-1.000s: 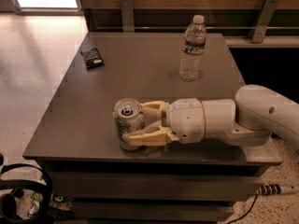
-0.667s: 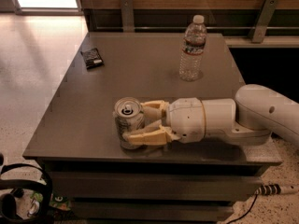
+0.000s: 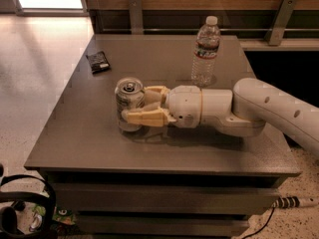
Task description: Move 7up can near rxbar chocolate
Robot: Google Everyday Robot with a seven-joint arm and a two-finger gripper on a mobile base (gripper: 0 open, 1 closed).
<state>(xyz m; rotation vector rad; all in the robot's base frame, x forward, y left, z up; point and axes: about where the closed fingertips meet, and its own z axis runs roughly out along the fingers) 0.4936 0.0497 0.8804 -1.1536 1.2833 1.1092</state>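
7up can upright at centre-left of frame on the grey table, silver top and pull tab showing; whether it is opened, cannot tell. Gripper reaches in from the right on a white arm, lying low over the table. Tan jaws closed around the can, one on its near side, one on its far side, both touching the body. Rxbar chocolate lies flat in the upper left of the frame near the table's far left corner, well apart from the can. Clear water bottle stands upright at upper centre-right, white cap on; fill level not readable.
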